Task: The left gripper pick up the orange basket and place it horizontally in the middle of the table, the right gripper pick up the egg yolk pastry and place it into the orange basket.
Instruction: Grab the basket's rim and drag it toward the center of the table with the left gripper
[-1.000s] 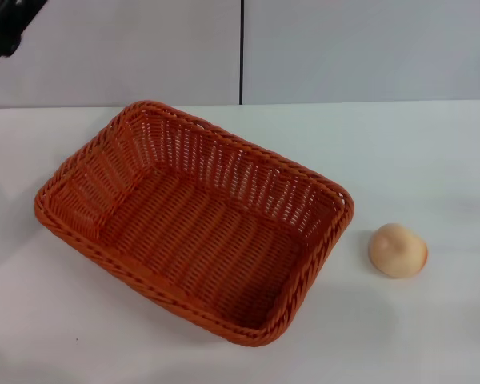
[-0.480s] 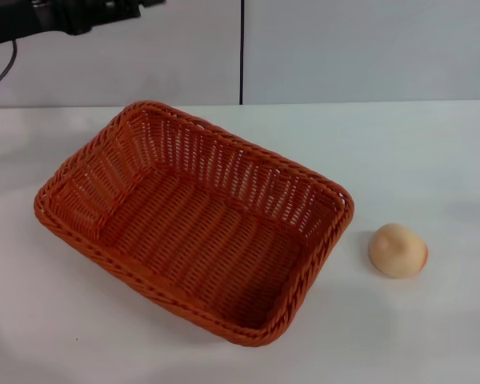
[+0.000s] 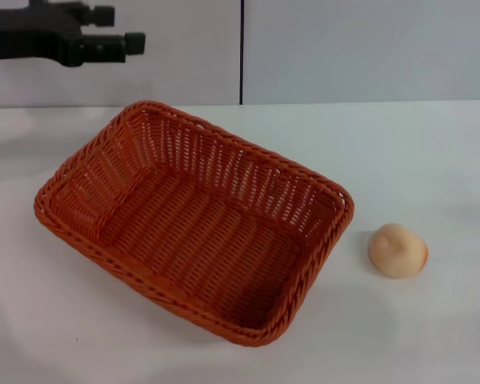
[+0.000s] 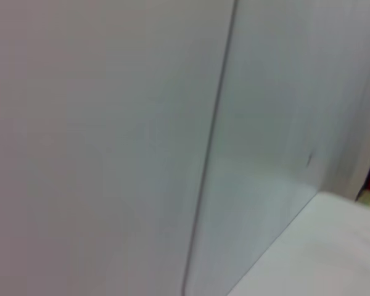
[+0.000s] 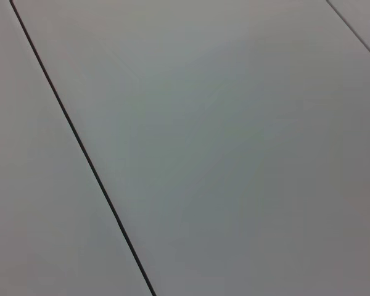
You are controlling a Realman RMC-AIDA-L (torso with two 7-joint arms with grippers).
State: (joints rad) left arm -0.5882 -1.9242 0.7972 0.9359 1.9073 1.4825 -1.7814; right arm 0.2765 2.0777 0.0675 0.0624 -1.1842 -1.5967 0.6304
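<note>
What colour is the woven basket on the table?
The basket is orange, seen best in the head view.

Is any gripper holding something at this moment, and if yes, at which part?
Nothing is held. The left gripper is open in the air, apart from the orange basket; the egg yolk pastry lies untouched on the table.

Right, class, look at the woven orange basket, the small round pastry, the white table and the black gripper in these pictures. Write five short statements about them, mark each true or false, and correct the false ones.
1. The rectangular orange woven basket holds nothing. True.
2. The small round tan pastry lies inside the basket. False: it rests on the white table, to the robot's right of the basket.
3. The black two-fingered left gripper grips the basket rim. False: it hangs open, above and behind the basket, apart from it.
4. The basket sits askew on the table. True.
5. The right gripper touches the pastry. False: it is not in view.
</note>
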